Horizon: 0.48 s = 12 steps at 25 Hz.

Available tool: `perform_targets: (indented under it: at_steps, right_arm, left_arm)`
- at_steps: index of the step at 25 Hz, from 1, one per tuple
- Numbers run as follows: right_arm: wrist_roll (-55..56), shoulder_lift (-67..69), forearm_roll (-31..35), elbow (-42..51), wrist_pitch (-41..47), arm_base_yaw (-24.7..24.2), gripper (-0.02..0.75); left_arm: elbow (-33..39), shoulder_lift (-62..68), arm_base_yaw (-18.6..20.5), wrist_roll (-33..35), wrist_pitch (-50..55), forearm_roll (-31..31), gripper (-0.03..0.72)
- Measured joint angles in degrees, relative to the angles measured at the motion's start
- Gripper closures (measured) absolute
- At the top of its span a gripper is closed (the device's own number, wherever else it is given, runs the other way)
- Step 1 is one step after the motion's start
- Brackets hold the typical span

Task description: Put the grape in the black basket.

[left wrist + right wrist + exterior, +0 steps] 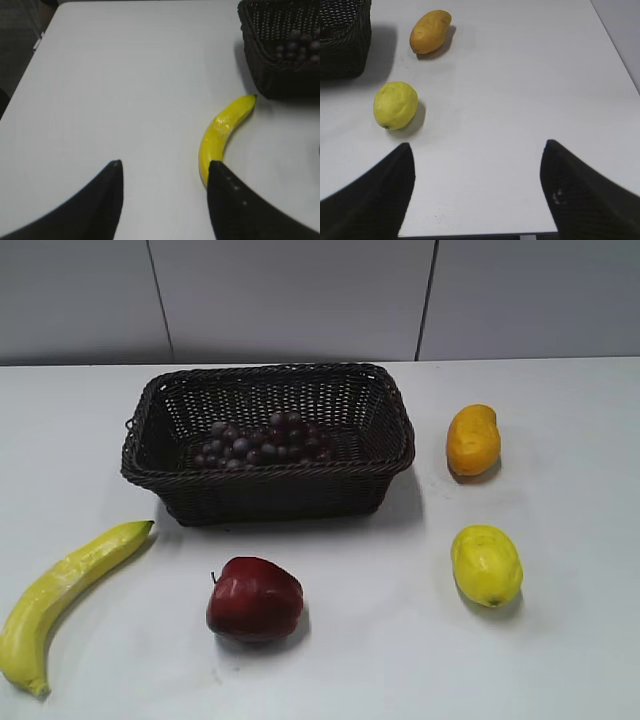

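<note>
The grape [262, 442], a long bunch of small dark purple-red grapes, lies inside the black basket [390, 462] at the back middle of the table. Part of the bunch [298, 48] and the basket's corner [260, 75] show at the top right of the left wrist view. The basket's corner [345, 50] also shows at the top left of the right wrist view. My left gripper [165, 162] is open and empty above the table, left of the basket. My right gripper [477, 145] is open and empty near the table's front edge. Neither gripper shows in the exterior view.
A yellow banana [62, 592] lies at the front left and shows beside the left gripper's right finger [222, 135]. A red apple [254, 600] sits in front of the basket. An orange mango [473, 440] and a yellow lemon [486, 564] lie right of the basket.
</note>
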Motion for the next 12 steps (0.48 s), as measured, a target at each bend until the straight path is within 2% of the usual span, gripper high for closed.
perform_targets:
  at_steps: [12]
  right_arm:
    - [0.0, 0.0, 0.0, 0.0, 0.0, 0.0, 0.145]
  left_arm:
    - [0.0, -1.0, -1.1, 0.0, 0.0, 0.0, 0.182]
